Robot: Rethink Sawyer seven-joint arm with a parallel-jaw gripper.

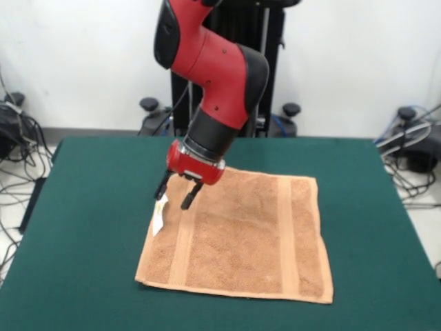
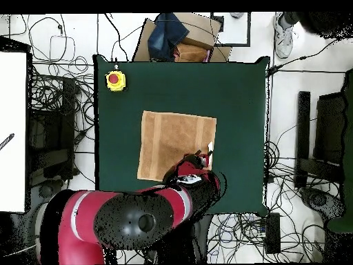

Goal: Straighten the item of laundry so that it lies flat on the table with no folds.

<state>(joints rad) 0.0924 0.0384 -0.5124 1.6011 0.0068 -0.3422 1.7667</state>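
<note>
The orange-tan towel (image 1: 241,234) lies spread on the green table (image 1: 96,207), with two paler woven bands running across it. No folds show on the part I can see. Its white tag (image 1: 159,214) sticks out at the left edge in the front view. My gripper (image 1: 176,194) hangs just above the towel's far left corner, open, with nothing between its fingers. In the overhead view the towel (image 2: 169,141) sits mid-table. There the gripper (image 2: 204,163) is over the towel's corner nearest the robot, beside the tag (image 2: 209,148), and the arm hides that corner.
A red button on a yellow box (image 2: 115,80) stands at one table corner. A cardboard box with dark cloth (image 2: 176,36) and a person's shoe (image 2: 283,33) lie off the table. Cables cover the floor on both sides.
</note>
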